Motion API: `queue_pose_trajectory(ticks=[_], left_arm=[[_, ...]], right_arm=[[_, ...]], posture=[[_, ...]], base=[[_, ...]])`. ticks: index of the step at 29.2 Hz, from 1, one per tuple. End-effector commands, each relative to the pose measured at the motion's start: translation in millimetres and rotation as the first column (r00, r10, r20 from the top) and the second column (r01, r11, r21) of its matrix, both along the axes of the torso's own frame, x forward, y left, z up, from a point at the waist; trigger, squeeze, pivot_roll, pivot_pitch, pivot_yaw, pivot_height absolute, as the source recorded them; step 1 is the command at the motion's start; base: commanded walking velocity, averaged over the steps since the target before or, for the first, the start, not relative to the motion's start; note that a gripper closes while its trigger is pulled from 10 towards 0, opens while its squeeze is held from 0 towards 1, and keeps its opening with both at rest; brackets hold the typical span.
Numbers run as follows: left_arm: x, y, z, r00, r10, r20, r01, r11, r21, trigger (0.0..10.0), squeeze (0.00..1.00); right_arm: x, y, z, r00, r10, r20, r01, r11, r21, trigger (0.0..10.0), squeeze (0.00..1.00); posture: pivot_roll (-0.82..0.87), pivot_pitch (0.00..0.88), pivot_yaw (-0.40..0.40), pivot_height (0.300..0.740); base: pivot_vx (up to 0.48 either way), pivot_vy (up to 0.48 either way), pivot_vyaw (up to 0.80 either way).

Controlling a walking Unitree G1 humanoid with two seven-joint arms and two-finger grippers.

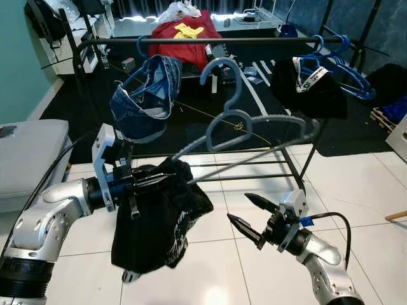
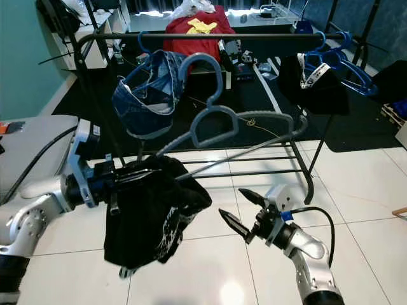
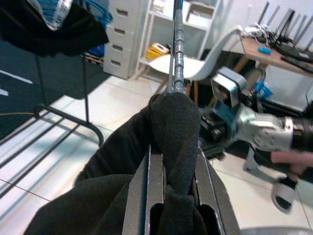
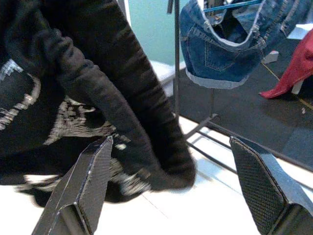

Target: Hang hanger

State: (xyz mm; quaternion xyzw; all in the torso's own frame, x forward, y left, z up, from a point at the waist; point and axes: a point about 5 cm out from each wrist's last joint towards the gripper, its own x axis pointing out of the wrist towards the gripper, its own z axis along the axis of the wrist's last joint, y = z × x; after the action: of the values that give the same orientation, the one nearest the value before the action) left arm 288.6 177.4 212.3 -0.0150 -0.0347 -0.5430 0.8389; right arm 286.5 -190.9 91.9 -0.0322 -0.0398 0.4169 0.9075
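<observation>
A grey-blue plastic hanger [image 1: 245,124] is held out in front of the black clothes rail [image 1: 210,41], its hook just below the bar. A black garment [image 1: 159,216] hangs bunched on the hanger's left shoulder. My left gripper [image 1: 149,181] is shut on that shoulder through the black cloth [image 3: 173,147]. My right gripper [image 1: 251,213] stands open low at the right, just right of the garment, with nothing between its fingers [image 4: 93,181].
Blue denim shorts [image 1: 147,95] hang on the rail's left. Blue hangers [image 1: 337,67] with a black garment [image 1: 311,86] hang at its right. A red cloth [image 1: 184,35] lies behind. A grey seat [image 1: 28,155] stands at my left. White tile floor lies below.
</observation>
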Motion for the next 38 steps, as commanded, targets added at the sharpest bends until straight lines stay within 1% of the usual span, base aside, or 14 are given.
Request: queue_pose_trajectory(ticks=[1, 2, 3, 9, 10, 12, 13, 14, 17, 19, 22, 30, 34, 38], left_arm=[[-2.8, -0.4, 6.5, 0.999, -0.036, 0.016, 0.036, 0.999, 0.009, 0.0, 0.00], [-2.8, -0.4, 6.5, 0.999, -0.036, 0.016, 0.036, 0.999, 0.009, 0.0, 0.00], [-2.9, -0.6, 7.7, 0.999, -0.045, 0.013, 0.045, 0.999, 0.009, 0.0, 0.00], [-7.8, -3.0, 14.5, 0.994, -0.105, -0.005, 0.105, 0.994, 0.003, 0.0, 0.00], [-7.8, -3.0, 14.5, 0.994, -0.105, -0.005, 0.105, 0.994, 0.003, 0.0, 0.00], [-9.0, -4.5, 18.4, 0.992, -0.123, -0.004, 0.123, 0.992, -0.009, 0.0, 0.00], [-9.0, -4.5, 18.4, 0.992, -0.123, -0.004, 0.123, 0.992, -0.009, 0.0, 0.00], [-10.2, -6.4, 21.0, 0.990, -0.144, -0.005, 0.144, 0.990, -0.015, 0.0, 0.00], [-11.8, -9.0, 23.6, 0.985, -0.170, -0.008, 0.170, 0.985, -0.019, 0.0, 0.00], [-15.1, -14.1, 28.4, 0.976, -0.219, -0.012, 0.219, 0.975, -0.024, 0.0, 0.00], [-16.8, -17.2, 30.6, 0.969, -0.247, -0.014, 0.247, 0.969, -0.026, 0.0, 0.00], [-17.8, -21.0, 32.7, 0.964, -0.266, -0.012, 0.265, 0.964, -0.035, 0.0, 0.00], [-21.6, -25.2, 38.8, 0.952, -0.306, -0.009, 0.305, 0.951, -0.045, 0.0, 0.00], [-21.4, -25.8, 47.6, 0.950, -0.311, 0.013, 0.311, 0.947, -0.081, 0.0, 0.00]], right_arm=[[-0.8, 0.9, -3.6, 1.000, 0.020, 0.002, -0.020, 0.999, -0.047, 10.0, 1.00], [-0.8, 0.9, -3.6, 1.000, 0.020, 0.002, -0.020, 0.999, -0.047, 10.0, 1.00], [-0.4, -0.3, -2.1, 0.999, 0.038, 0.010, -0.037, 0.997, -0.068, 10.0, 0.00], [-5.1, -4.4, -3.8, 0.990, 0.143, -0.020, -0.144, 0.984, -0.103, 10.0, 0.00], [-5.1, -4.4, -3.8, 0.990, 0.143, -0.020, -0.144, 0.984, -0.103, 10.0, 0.00], [-8.6, -3.8, -7.6, 0.977, 0.202, -0.070, -0.208, 0.974, -0.093, 10.0, 0.00], [-8.6, -3.8, -7.6, 0.977, 0.202, -0.070, -0.208, 0.974, -0.093, 10.0, 0.00], [-10.3, -4.2, -11.2, 0.968, 0.233, -0.096, -0.243, 0.963, -0.115, 10.0, 0.00], [-10.2, -5.5, -13.7, 0.963, 0.245, -0.112, -0.258, 0.957, -0.134, 10.0, 0.00], [-7.1, -8.0, -15.2, 0.962, 0.245, -0.123, -0.263, 0.952, -0.157, 10.0, 0.00], [-2.8, -8.0, -12.7, 0.964, 0.241, -0.113, -0.258, 0.952, -0.163, 10.0, 0.00], [0.8, -5.9, -9.3, 0.962, 0.254, -0.100, -0.269, 0.948, -0.170, 10.0, 0.00], [-0.8, -3.5, -12.5, 0.946, 0.300, -0.126, -0.320, 0.925, -0.204, 10.0, 0.00], [-4.7, -1.0, -20.9, 0.926, 0.333, -0.176, -0.366, 0.906, -0.213, 10.0, 0.00]], posture=[[0.08, 0.116, 0.029, 0.740], [0.08, 0.116, 0.029, 0.740], [0.07, 0.117, 0.030, 0.740], [0.07, 0.118, 0.035, 0.740], [0.07, 0.118, 0.035, 0.740], [0.07, 0.118, 0.037, 0.740], [0.07, 0.118, 0.037, 0.740], [0.07, 0.120, 0.041, 0.740], [0.07, 0.120, 0.042, 0.740], [0.07, 0.119, 0.042, 0.740], [0.08, 0.117, 0.042, 0.740], [0.07, 0.113, 0.043, 0.740], [0.07, 0.106, 0.045, 0.740], [0.08, 0.101, 0.043, 0.740]], base=[[0.000, 0.000, 0.00], [0.000, 0.000, 0.00], [0.000, 0.000, 0.00], [0.000, 0.000, 0.00], [0.000, 0.000, 0.00], [0.000, 0.000, 0.00], [0.000, 0.000, 0.00], [0.000, 0.000, 0.00], [0.000, 0.000, 0.00], [0.000, 0.000, 0.00], [0.000, 0.000, 0.00], [0.000, 0.000, 0.00], [0.000, 0.000, 0.00], [0.000, 0.000, 0.00]])
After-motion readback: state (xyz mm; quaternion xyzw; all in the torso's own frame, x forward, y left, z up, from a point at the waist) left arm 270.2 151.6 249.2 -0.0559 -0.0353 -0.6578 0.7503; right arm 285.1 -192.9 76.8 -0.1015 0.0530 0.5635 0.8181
